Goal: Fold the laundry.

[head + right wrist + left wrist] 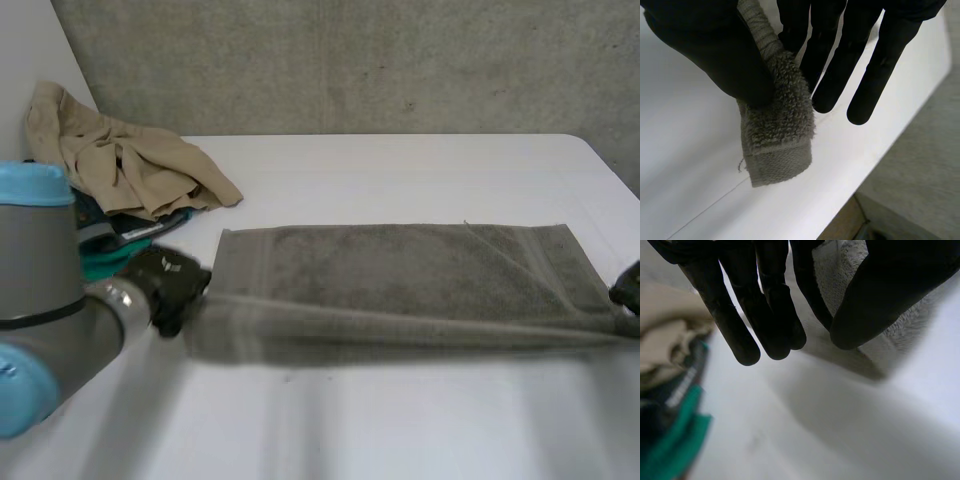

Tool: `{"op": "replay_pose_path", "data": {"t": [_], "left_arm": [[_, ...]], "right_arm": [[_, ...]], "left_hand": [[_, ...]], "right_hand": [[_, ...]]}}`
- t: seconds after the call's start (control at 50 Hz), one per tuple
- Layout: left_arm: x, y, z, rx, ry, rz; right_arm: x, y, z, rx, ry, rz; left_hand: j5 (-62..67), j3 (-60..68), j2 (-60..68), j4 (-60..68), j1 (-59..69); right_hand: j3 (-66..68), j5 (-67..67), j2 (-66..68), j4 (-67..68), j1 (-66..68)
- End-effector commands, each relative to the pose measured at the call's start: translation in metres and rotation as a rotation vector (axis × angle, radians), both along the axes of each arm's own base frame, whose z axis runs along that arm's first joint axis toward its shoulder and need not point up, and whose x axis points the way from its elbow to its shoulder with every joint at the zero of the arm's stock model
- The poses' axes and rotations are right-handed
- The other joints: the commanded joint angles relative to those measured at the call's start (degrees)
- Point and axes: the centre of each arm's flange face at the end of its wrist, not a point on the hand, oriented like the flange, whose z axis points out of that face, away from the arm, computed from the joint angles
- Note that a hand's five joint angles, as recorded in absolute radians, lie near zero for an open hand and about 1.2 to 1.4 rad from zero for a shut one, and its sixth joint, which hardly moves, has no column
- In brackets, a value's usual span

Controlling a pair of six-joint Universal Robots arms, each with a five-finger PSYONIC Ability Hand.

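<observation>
Grey towel (400, 270) lies across the middle of the table (400, 170), its near edge raised and taut. The left hand (170, 283) pinches one near corner and the right hand (715, 50) pinches the other. The first fold seems underway; next, that edge should go evenly over to the far edge.

The robot's left arm (50, 300) is built of thick grey cylindrical joints closed by rounded light-blue caps (30, 185), and it narrows to a short silvery metal wrist (122, 300). The left hand (172, 283) is black all over and blocky at its back. Seen close, its fingers (742, 325) are long, slim and smooth with rounded tips, beside a much broader thumb (885, 295). The right hand (705, 50) is the same plain black, with slender round-tipped fingers and a thick thumb
</observation>
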Motion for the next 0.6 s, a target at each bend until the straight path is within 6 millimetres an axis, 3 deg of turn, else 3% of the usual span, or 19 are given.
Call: {"op": "replay_pose_path", "data": {"t": [0.02,0.1,0.22,0.34,0.5,0.56,0.58,0.6], "left_arm": [[-0.037,-0.064,-0.013,-0.176,0.135,0.014],[-0.045,-0.09,-0.023,-0.257,0.158,0.063],[-0.056,-0.118,-0.02,-0.4,0.203,0.103],[-0.067,-0.137,-0.021,-0.485,0.242,0.105],[-0.076,-0.15,-0.037,-0.498,0.248,0.096],[-0.078,-0.154,-0.034,-0.52,0.26,0.095],[-0.079,-0.154,-0.033,-0.526,0.264,0.092],[-0.08,-0.155,-0.032,-0.533,0.269,0.089]], "right_arm": [[0.029,-0.053,-0.009,-0.142,-0.149,-0.018],[0.049,-0.065,-0.022,-0.141,-0.172,0.019],[0.065,-0.088,-0.021,-0.283,-0.225,0.045],[0.069,-0.12,-0.023,-0.447,-0.243,0.039],[0.065,-0.142,-0.041,-0.478,-0.208,-0.023],[0.067,-0.147,-0.04,-0.5,-0.219,-0.02],[0.068,-0.149,-0.037,-0.522,-0.225,-0.018],[0.069,-0.15,-0.037,-0.532,-0.226,-0.017]], "left_hand": [[12.5,11.5,11.3,11.1,16.5],[12.5,11.5,11.3,11.1,16.5],[12.5,11.5,11.3,11.1,16.5],[12.5,11.5,11.3,11.1,16.5],[12.5,11.5,11.3,11.1,16.5],[12.5,11.5,11.3,11.1,16.5],[12.5,11.5,11.3,11.1,16.5],[12.5,11.5,11.3,11.1,16.5]], "right_hand": [[11.6,12.7,12.5,11.3,15.8],[11.6,12.7,12.5,11.3,15.8],[11.6,12.7,12.5,11.3,15.8],[11.6,12.7,12.5,11.3,15.8],[10.7,11.7,11.6,10.4,14.9],[-14.8,-13.7,-13.9,-15.1,-10.6],[-41.4,-40.3,-40.5,-41.6,-37.2],[-56.1,-55.1,-55.2,-56.4,-51.9]]}}
